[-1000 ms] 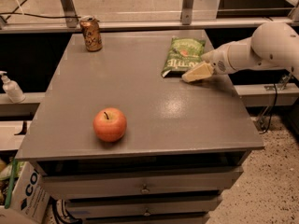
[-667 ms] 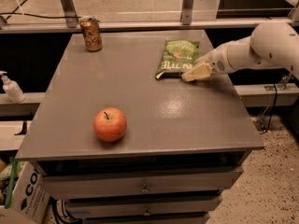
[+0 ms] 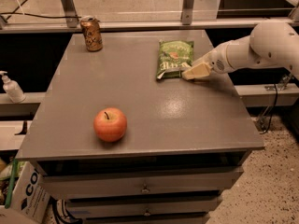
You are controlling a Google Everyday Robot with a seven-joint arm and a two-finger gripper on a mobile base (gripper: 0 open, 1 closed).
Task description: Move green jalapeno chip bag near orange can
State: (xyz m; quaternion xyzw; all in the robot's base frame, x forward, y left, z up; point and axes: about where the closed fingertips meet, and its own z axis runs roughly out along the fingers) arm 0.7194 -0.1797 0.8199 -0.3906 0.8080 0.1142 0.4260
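Note:
The green jalapeno chip bag [image 3: 174, 59] lies flat on the grey table [image 3: 140, 101], towards the back right. My gripper [image 3: 195, 72] is at the bag's lower right corner, touching its edge, and the white arm reaches in from the right. The orange can [image 3: 91, 33] stands upright at the table's back left corner, well apart from the bag.
A red-orange apple [image 3: 110, 124] sits at the front left of the table. A metal rail [image 3: 140, 24] runs behind the table. A white pump bottle [image 3: 11, 87] stands on a ledge to the left. Drawers [image 3: 145, 188] are below the tabletop.
The chip bag has moved a little to the left, towards the can. The can and apple have not moved.

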